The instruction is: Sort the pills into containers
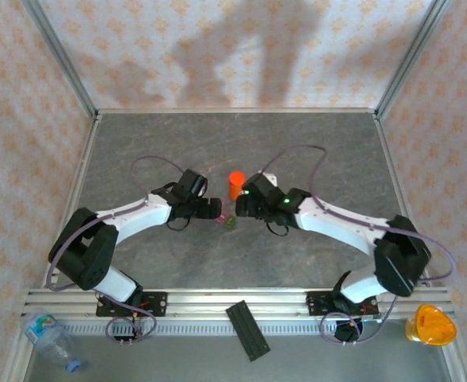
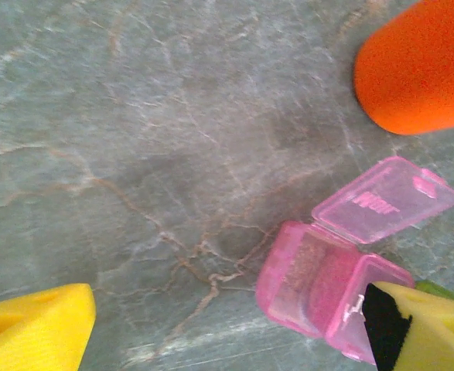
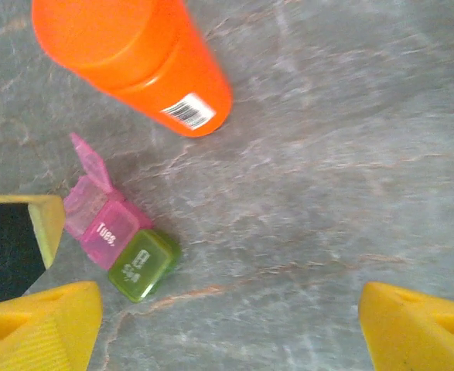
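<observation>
1. Yellow fingers point(image 2: 33, 328) of the left gripper point(image 2: 227, 344) sit at the bottom corners of its wrist view, spread wide with stone and part of the containers between them. One finger's black pad meets the near corner of the containers point(image 2: 319, 286) and the other is well apart, so nothing is clamped
2. Spread wide too, the right gripper point(image 3: 227, 332) has only grey table point(image 3: 327, 193) between its fingers; the containers lie ahead, toward the left of its wrist view
3. Seen from the left wrist, the pink lid point(image 2: 385, 199) is flipped back off its compartment, and the green box is a mere sliver
4. Seen from the right wrist, the green box is whole and shut, joined to a shut pink lid printed "Tues.", and the orange bottle point(image 3: 134, 58) shows a barcode label point(image 3: 188, 112)
5. From above, both grippers face each other across the containers at mid-table; the orange bottle stands just behind, near but apart
6. Open table runs to the rear and both sides, up to the patterned walls point(image 1: 26, 95)
7. Along the near rail lie a black strip point(image 1: 247, 329) and, at the left corner, a clear plastic bottle point(image 1: 50, 338)
</observation>
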